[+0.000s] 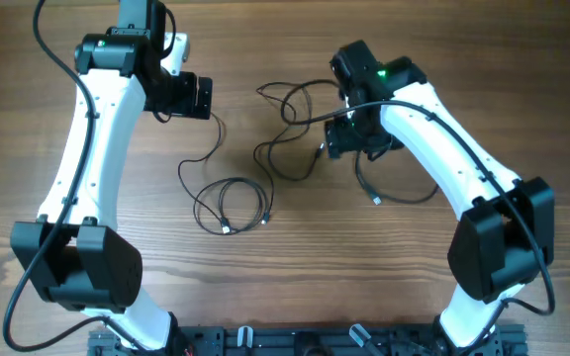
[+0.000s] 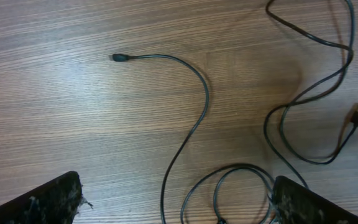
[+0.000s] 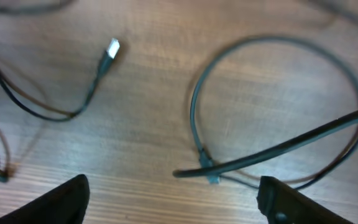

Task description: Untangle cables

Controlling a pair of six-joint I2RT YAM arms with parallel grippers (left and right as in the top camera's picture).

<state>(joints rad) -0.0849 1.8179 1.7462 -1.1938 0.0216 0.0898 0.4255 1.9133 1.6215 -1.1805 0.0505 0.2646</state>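
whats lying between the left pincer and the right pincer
Loops of the thin black cables lie on the wood table between the left pincer and the right pincer. The overhead view shows this.

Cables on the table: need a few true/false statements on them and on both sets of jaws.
1. The cables lie loose on a wooden table. True.
2. On the left gripper the jaws are shut on a cable. False: they stand wide open, clamping nothing.
3. On the right gripper the jaws stand apart. True.
4. Every cable is pulled out straight. False: they lie in loops and coils.
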